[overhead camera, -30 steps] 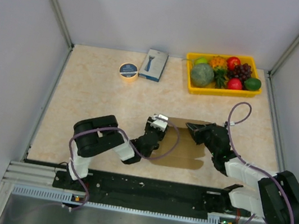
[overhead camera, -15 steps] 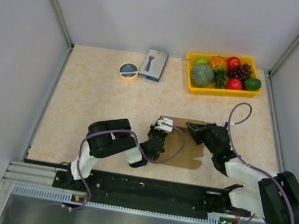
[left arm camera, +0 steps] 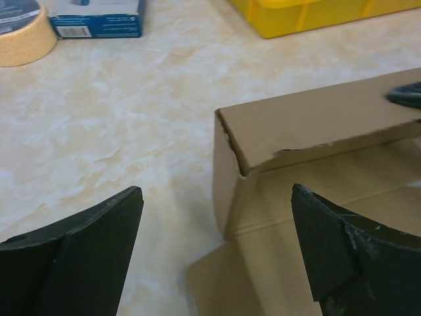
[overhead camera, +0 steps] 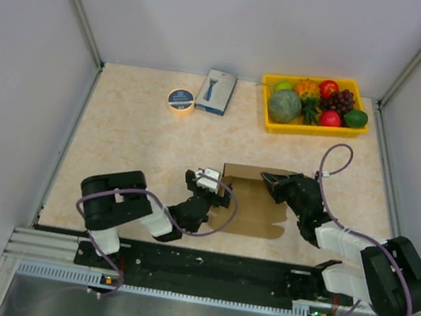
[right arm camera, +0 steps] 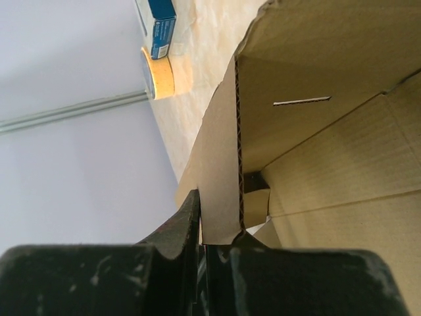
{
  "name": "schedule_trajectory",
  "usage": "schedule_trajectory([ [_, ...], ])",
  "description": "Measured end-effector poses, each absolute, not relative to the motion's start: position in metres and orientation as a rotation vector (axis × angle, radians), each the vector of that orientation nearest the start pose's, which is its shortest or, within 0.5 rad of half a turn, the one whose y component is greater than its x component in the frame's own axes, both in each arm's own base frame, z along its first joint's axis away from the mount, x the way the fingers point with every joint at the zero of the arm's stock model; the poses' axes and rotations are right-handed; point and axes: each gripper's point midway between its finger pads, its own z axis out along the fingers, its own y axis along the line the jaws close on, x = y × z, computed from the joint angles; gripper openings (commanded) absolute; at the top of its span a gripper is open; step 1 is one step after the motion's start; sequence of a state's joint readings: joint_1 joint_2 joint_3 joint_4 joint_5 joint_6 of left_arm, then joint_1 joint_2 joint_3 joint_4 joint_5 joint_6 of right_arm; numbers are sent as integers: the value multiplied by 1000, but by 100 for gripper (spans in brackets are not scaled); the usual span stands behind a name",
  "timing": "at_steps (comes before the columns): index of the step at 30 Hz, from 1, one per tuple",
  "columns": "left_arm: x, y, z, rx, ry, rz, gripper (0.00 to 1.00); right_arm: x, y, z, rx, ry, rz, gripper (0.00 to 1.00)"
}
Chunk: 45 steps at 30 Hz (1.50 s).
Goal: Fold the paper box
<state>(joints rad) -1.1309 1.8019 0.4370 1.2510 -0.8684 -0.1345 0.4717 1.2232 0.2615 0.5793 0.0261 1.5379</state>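
The paper box (overhead camera: 256,212) lies as brown cardboard in the table's middle, its back wall (overhead camera: 252,172) and the narrow tab at its left end raised. My left gripper (overhead camera: 219,188) hangs open just off the box's left corner. In the left wrist view its fingers (left arm camera: 89,247) stand wide apart with the box corner (left arm camera: 296,128) ahead and nothing between them. My right gripper (overhead camera: 267,180) is shut on the top edge of the back wall. In the right wrist view the gripper (right arm camera: 220,240) pinches the cardboard (right arm camera: 220,184) edge-on.
A yellow tray (overhead camera: 314,129) of toy fruit and vegetables stands at the back right. A blue-and-white small box (overhead camera: 217,92) and a tape roll (overhead camera: 180,99) lie at the back centre. Grey walls enclose the table on three sides.
My left gripper closed at the box's back-left corner, then opened wide and pulled back to the left. The narrow tab there now stands upright. The right gripper kept its hold.
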Motion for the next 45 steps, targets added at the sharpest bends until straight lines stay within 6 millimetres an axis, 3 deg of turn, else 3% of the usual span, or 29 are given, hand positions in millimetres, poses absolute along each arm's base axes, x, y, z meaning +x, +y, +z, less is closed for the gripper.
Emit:
schedule_trajectory([
  [5,240,-280,95,242,1653,-441,97,296,193,99,1125,1877,1233,4],
  [11,224,-272,99,225,1725,-529,99,295,193,99,1115,1877,1233,4],
  [18,254,-308,58,335,1820,-381,76,292,192,100,1113,1883,1231,3],
  [20,263,-304,49,328,1833,-338,70,291,192,99,1114,1886,1228,3],
  [23,275,-292,40,312,1838,-255,73,290,192,99,1115,1889,1226,3],
  [30,301,-299,59,248,1758,-203,70,290,192,100,1115,1889,1227,2],
  [33,307,-304,60,234,1734,-200,49,290,192,100,1115,1889,1229,2],
  [39,315,-309,47,266,1730,-144,42,290,192,100,1115,1888,1232,1],
  [42,317,-309,47,257,1717,-127,22,290,192,101,1116,1887,1233,1],
  [44,320,-308,47,253,1707,-100,0,291,192,101,1116,1884,1235,1],
  [45,323,-307,47,246,1700,-71,0,291,192,101,1117,1882,1235,1],
])
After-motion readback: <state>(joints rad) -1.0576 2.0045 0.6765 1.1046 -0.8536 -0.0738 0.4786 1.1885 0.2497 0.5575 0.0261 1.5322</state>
